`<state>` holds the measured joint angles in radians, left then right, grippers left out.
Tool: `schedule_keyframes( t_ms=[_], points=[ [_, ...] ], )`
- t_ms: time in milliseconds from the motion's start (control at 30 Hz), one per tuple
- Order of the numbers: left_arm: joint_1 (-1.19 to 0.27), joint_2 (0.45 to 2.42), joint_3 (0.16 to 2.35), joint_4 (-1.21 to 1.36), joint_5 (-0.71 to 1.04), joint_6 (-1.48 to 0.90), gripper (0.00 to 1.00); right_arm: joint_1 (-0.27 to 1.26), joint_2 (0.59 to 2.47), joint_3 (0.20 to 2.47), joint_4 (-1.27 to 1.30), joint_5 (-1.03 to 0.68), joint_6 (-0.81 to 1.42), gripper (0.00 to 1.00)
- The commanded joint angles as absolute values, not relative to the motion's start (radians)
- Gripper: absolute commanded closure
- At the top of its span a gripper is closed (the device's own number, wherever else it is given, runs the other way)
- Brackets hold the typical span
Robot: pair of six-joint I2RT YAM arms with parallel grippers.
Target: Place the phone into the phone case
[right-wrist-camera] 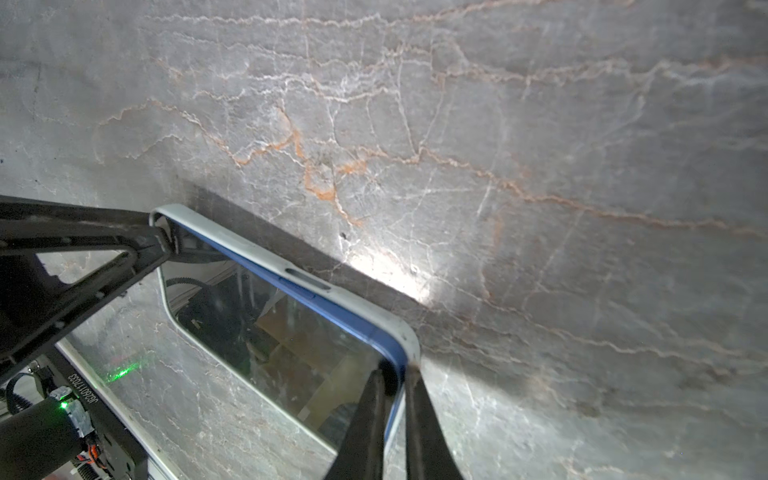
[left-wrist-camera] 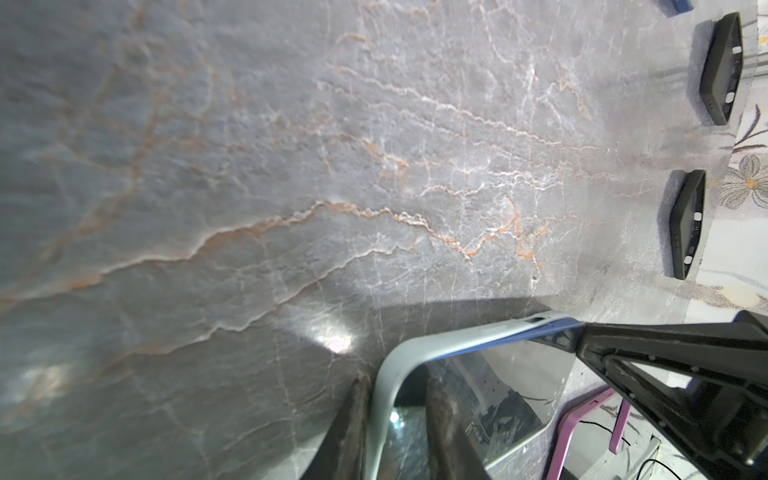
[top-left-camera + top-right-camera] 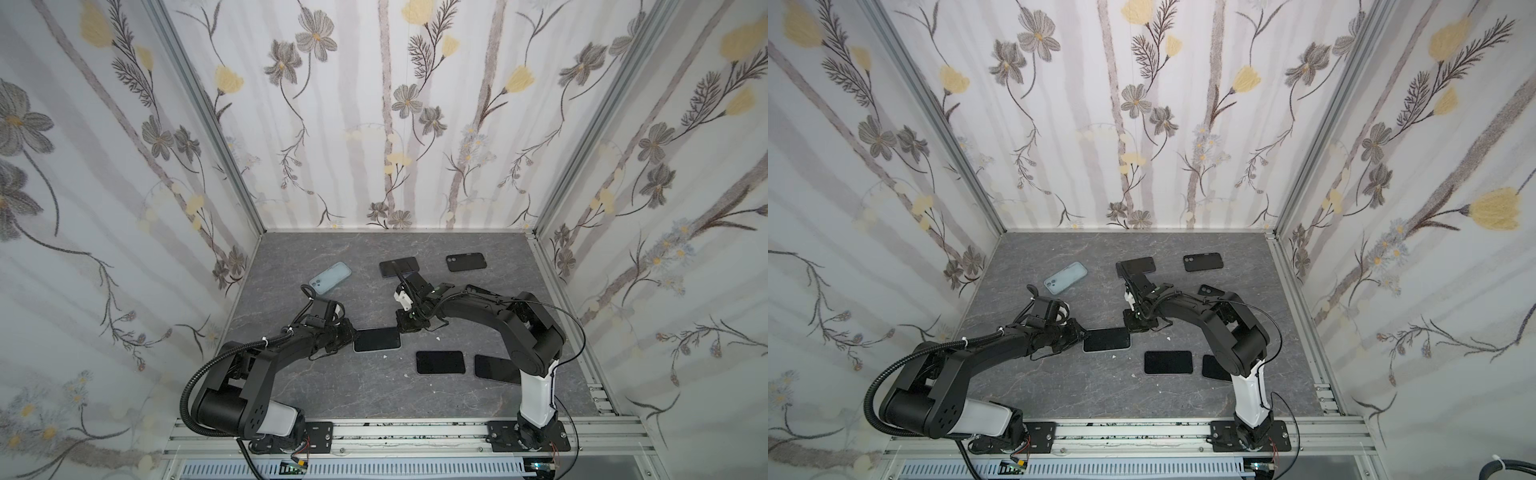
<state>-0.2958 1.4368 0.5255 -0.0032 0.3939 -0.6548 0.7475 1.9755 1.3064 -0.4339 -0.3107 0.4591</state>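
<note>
- Phone (image 3: 377, 340) lies on the surface (image 3: 332, 386), partly inside its pale phone case (image 1: 249, 245), held at the right end.
- Left end effector (image 2: 397, 386) is part open around the case's end; right end effector (image 1: 395, 370) is closed on the other corner.
- Step, I think: seating the phone; its blue side shows, so push down gently next.
- Count: two dark phones (image 3: 439, 362) beside the right end effector, three spare cases (image 3: 331, 277) beyond it.

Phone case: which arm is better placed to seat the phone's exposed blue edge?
Probably right: right pincer pinches the phone case corner where the phone shows its blue edge; left pincer is part open around the opposite end.
</note>
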Motion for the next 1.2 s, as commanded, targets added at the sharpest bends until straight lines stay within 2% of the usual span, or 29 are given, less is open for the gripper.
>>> schedule_keyframes(
  t_ms=[0,900,1067,1167],
  points=[
    [-0.296,1.436,0.518,-0.021,0.379,-0.658,0.73,0.755,1.995,1.306,-0.456,-0.289,0.443,0.88],
    [-0.302,1.43,0.515,-0.021,0.381,-0.664,0.73,0.854,2.068,1.364,-0.615,-0.057,0.369,0.89],
    [-0.301,1.402,0.553,-0.056,0.368,-0.653,0.73,0.861,2.033,1.437,-0.63,-0.054,0.354,0.86],
    [-0.301,1.358,0.593,-0.108,0.333,-0.631,0.73,0.861,1.988,1.489,-0.621,-0.052,0.327,0.81]
  ],
)
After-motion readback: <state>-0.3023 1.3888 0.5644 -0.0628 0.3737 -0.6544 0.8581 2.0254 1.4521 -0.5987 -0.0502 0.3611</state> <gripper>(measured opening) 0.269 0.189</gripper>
